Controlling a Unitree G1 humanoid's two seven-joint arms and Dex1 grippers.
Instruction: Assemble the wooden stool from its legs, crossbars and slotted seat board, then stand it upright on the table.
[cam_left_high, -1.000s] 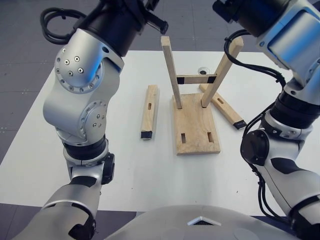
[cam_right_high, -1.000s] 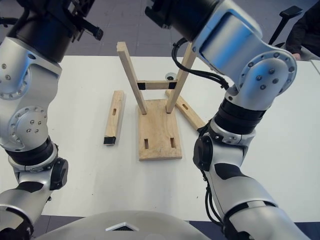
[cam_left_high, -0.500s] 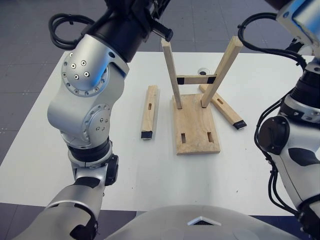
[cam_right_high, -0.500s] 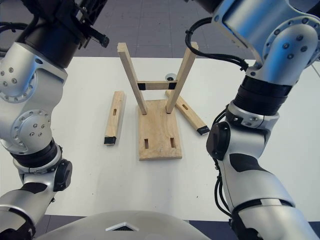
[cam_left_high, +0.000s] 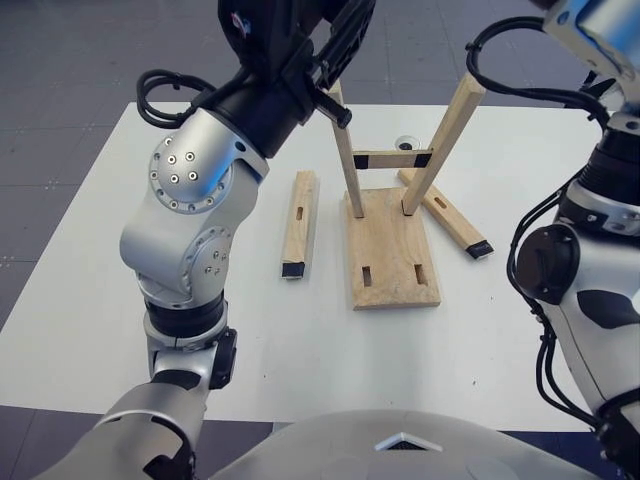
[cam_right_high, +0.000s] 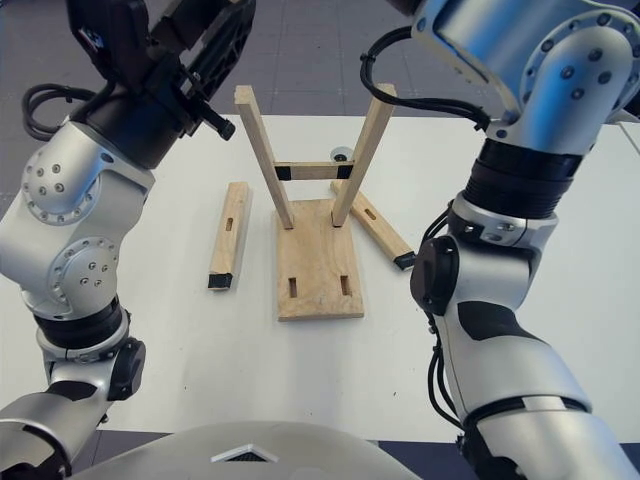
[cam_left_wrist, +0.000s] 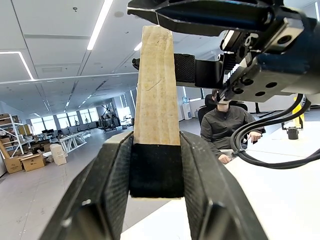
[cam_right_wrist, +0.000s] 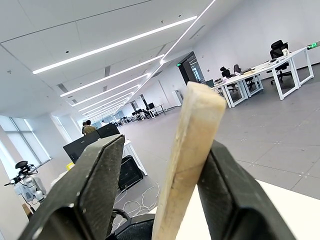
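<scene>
The slotted seat board (cam_left_high: 392, 250) lies flat on the white table (cam_left_high: 120, 290). Two legs (cam_left_high: 347, 160) (cam_left_high: 440, 140) stand in its far slots, joined by a black-tipped crossbar (cam_left_high: 393, 158). Its two near slots are bare. One loose leg (cam_left_high: 300, 222) lies left of the board and another (cam_left_high: 445, 212) lies behind its right side. My left gripper (cam_left_wrist: 156, 150), held high above the table, is shut on a wooden bar with a black band. My right gripper (cam_right_wrist: 170, 150), also raised, is open around a pale wooden piece. I cannot tell whether it is the same piece.
My left arm (cam_left_high: 200, 190) hangs over the table's left half, its hand near the left standing leg's top. My right arm (cam_left_high: 590, 250) stands along the right edge. A small round fitting (cam_left_high: 407, 141) sits in the tabletop behind the stool.
My left arm has swung right, toward the standing legs. My right arm has lifted higher. The parts on the table have not moved.
</scene>
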